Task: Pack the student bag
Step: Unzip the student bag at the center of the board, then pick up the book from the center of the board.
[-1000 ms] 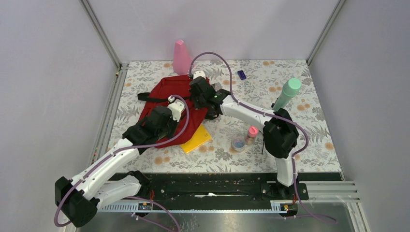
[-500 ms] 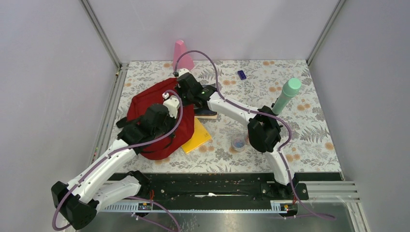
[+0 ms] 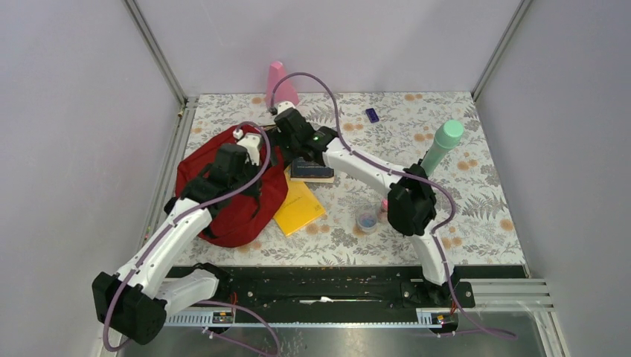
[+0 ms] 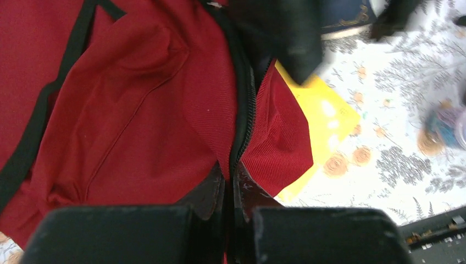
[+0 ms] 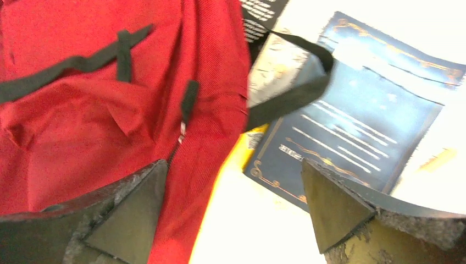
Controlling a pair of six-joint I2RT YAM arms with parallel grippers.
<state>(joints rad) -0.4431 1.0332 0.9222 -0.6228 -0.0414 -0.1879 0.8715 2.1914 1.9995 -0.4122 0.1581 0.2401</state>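
The student bag [image 3: 216, 212], a dark red backpack with black straps, lies slumped at the left of the table. My left gripper [image 3: 262, 158] is shut on the bag's fabric along its black zipper [image 4: 242, 110], as the left wrist view [image 4: 231, 179] shows close up. My right gripper [image 3: 286, 149] hovers open just right of the bag [image 5: 82, 110], with nothing between its fingers [image 5: 234, 176]. Under it lie a dark blue book [image 5: 357, 126] and a yellow folder [image 3: 298, 208], which the bag partly covers.
A pink tapered block stands at the back and a green bottle [image 3: 444, 141] at the right. A small purple item [image 3: 372, 114] lies near the back. A small round container [image 3: 367, 219] sits by the right arm's elbow. Enclosure walls stand on three sides.
The left gripper has dragged the bag to the left. The right gripper was shut at the bag's top and has opened and let go. The blue book now lies uncovered.
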